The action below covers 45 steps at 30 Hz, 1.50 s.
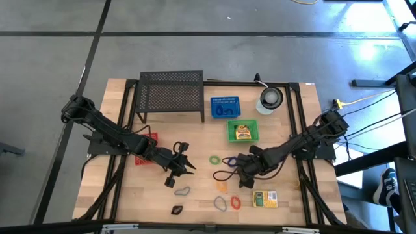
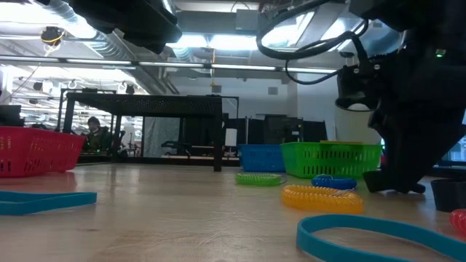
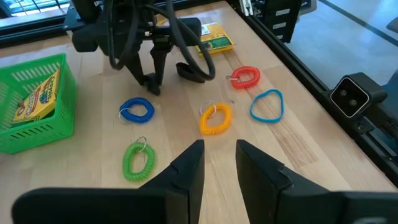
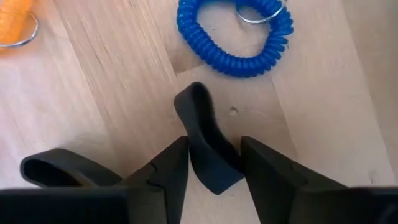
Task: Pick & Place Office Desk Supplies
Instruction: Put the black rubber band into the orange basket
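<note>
Straddling a black band (image 4: 205, 146) with narrow fingers, the right pincer (image 4: 214, 168) needed a square, centred squeeze; the left pincer (image 3: 214, 165) hovered narrow, empty.

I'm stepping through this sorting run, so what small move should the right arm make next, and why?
Probably finish closing the right gripper on the black band, then lift. The band's loop stands between its fingers on the table, beside the blue coil, and the jaws look not quite pinched yet.

Only the "Crayola" lettering on the box in the green basket is reading clearly: the print on the yellow-green box (image 3: 214, 37) is showing only as blurred marks.
</note>
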Each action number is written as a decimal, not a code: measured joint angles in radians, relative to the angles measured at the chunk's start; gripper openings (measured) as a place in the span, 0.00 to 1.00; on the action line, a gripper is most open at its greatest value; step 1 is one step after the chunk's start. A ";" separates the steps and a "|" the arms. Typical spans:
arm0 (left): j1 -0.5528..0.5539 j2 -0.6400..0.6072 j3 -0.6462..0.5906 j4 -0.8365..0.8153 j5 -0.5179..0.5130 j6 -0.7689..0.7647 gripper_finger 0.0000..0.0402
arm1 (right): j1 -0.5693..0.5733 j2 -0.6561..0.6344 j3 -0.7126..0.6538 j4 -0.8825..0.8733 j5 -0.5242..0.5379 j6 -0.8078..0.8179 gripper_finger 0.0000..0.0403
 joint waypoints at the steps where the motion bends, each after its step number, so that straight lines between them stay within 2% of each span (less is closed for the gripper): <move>1: 0.000 0.000 0.000 0.000 0.000 0.000 0.21 | -0.001 0.000 0.000 0.000 -0.005 0.002 0.38; 7: 0.000 0.000 0.000 0.000 0.000 0.000 0.21 | 0.000 0.000 0.000 0.002 -0.015 -0.006 0.47; 12: 0.000 0.000 0.000 0.000 0.000 0.000 0.21 | 0.000 0.000 0.000 0.002 -0.015 -0.009 0.45; 16: 0.000 0.000 0.000 0.000 0.000 0.000 0.21 | 0.000 0.000 0.000 0.002 -0.015 -0.009 0.37; 22: 0.000 0.000 0.000 0.001 -0.005 0.001 0.21 | 0.000 0.000 0.000 0.002 -0.016 -0.008 0.16; 26: 0.000 0.000 0.000 0.028 -0.082 0.001 0.21 | 0.000 0.000 0.000 0.003 -0.016 -0.007 0.03; 30: 0.000 0.000 0.000 0.065 -0.143 0.001 0.22 | 0.000 0.001 0.000 0.038 -0.016 0.010 0.05; 36: 0.000 0.000 0.000 0.106 -0.141 0.001 0.23 | 0.000 0.001 0.032 0.166 0.002 -0.032 0.03; 45: -0.015 0.053 0.000 0.145 -0.104 0.023 0.38 | 0.000 0.001 0.176 0.298 0.085 -0.201 0.05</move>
